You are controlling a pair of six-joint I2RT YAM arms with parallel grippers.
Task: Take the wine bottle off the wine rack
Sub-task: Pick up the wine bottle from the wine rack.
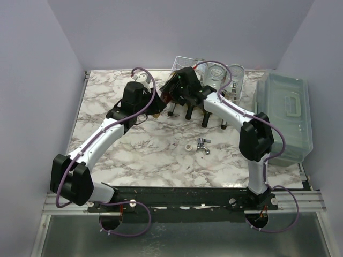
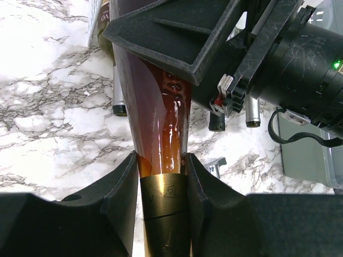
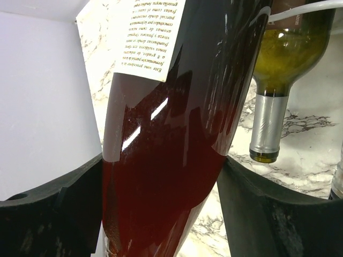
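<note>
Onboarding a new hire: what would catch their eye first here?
Both pincers clamp one dark red bottle: the left pincer on its gold-foil neck, the right pincer around its body, at the back of the table by the white rack. A green bottle shows beside it; a lidded bin sits far right.

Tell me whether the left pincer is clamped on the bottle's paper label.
No, the left pincer grips the wine bottle at its neck, beside the gold foil.
</note>
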